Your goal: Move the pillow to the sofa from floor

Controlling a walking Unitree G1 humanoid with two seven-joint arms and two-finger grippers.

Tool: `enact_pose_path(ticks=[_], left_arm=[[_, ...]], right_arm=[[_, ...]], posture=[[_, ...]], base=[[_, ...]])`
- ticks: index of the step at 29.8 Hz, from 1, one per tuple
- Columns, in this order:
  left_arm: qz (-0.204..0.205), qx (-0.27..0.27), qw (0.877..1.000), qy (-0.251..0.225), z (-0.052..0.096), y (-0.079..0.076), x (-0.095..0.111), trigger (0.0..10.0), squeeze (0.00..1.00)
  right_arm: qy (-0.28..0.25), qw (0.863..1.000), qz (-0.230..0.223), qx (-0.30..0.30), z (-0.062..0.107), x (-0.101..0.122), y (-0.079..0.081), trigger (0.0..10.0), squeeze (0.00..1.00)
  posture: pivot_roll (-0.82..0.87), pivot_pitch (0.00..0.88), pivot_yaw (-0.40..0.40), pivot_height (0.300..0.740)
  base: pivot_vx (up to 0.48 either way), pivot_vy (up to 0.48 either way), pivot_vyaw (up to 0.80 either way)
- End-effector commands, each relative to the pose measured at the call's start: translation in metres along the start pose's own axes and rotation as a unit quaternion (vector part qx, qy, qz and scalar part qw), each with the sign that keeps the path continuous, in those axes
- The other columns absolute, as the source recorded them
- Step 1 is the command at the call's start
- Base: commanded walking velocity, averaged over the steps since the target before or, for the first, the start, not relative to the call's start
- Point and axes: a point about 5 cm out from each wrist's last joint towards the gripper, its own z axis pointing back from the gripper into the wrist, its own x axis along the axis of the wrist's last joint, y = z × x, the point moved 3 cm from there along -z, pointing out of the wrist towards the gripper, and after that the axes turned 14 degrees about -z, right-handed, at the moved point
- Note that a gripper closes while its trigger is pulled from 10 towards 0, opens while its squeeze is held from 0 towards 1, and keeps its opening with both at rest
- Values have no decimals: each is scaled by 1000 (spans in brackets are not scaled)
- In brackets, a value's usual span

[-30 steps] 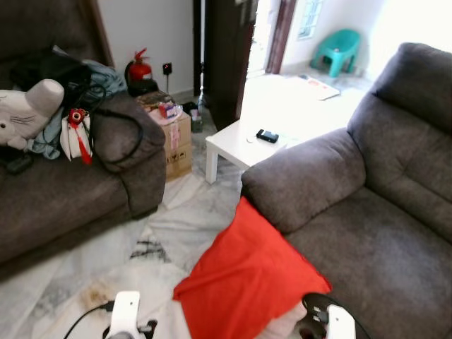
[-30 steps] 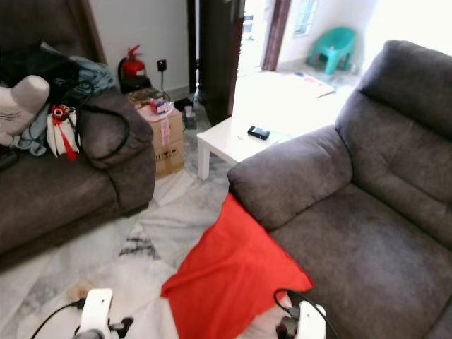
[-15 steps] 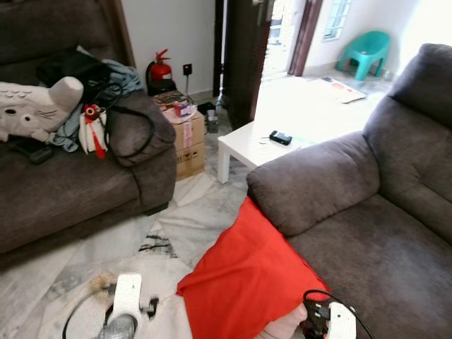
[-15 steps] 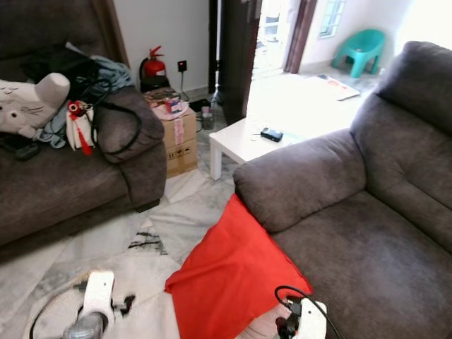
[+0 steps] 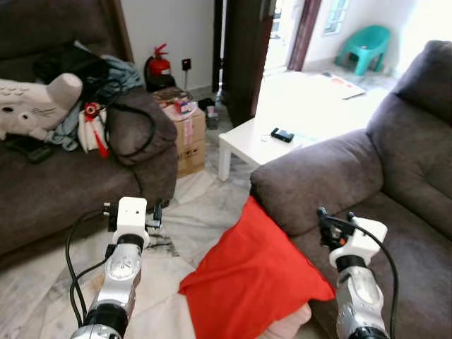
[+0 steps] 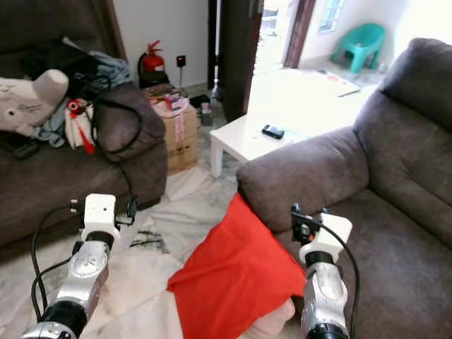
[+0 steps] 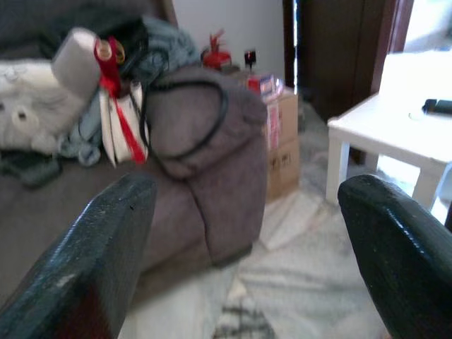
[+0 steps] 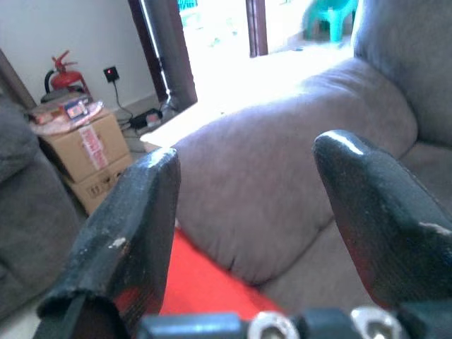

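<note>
A red pillow (image 5: 254, 275) lies on the marble floor, leaning against the front of the grey sofa (image 5: 402, 212) on my right, just below its armrest (image 5: 311, 180). My left arm (image 5: 127, 240) is raised over the floor to the left of the pillow. In the left wrist view my left gripper (image 7: 247, 191) is open and points at the other sofa. My right arm (image 5: 353, 261) is up beside the pillow's right edge, in front of the sofa seat. My right gripper (image 8: 248, 152) is open, facing the armrest (image 8: 282, 191), with a strip of the pillow (image 8: 205, 289) below it.
A second grey sofa (image 5: 63, 191) on the left carries a plush toy (image 5: 35, 106), bags and clothes. A cardboard box (image 5: 187, 134), a low white table (image 5: 268, 141) with a dark device, a fire extinguisher (image 5: 159, 63) and a teal chair (image 5: 360, 46) stand behind.
Both arms have risen from the bottom edge into full view, one on each side of the pillow. The pillow has stayed where it was.
</note>
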Motion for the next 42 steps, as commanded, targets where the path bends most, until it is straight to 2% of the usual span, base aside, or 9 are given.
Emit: enact_pose_path(ticks=[1, 7, 12, 20, 25, 42], left_arm=[[9, -5, 1000, -21, 0, -4, 10, 10000, 0], [14, -1, 1000, -26, 4, -4, 15, 10000, 0], [14, -2, 1000, -26, 3, -3, 17, 10000, 0], [17, 5, 999, -31, -5, 0, 26, 10000, 0], [20, 4, 999, -29, -6, 0, 27, 10000, 0], [22, -3, 999, -23, -7, -3, 28, 10000, 0]], right_arm=[[-24, 1000, -1, 5, -3, 11, 3, 10000, 0], [-20, 1000, -6, 16, 4, 6, 13, 10000, 0], [-13, 1000, -11, 9, 7, 3, 13, 10000, 0], [-11, 1000, -13, 6, -4, 12, 17, 10000, 0], [-12, 1000, -12, 6, -5, 13, 18, 10000, 0], [-4, 1000, -7, 6, -9, 15, 19, 10000, 0]], posture=[[-33, 0, -41, 740], [-20, 0, -48, 740], [-20, 0, -47, 740], [-11, 0, -57, 740], [-11, 0, -59, 740], [-10, 0, -61, 740]], base=[[0, 0, 0], [0, 0, 0], [0, 0, 0], [61, 0, -50], [247, 0, -681], [254, 0, 0]])
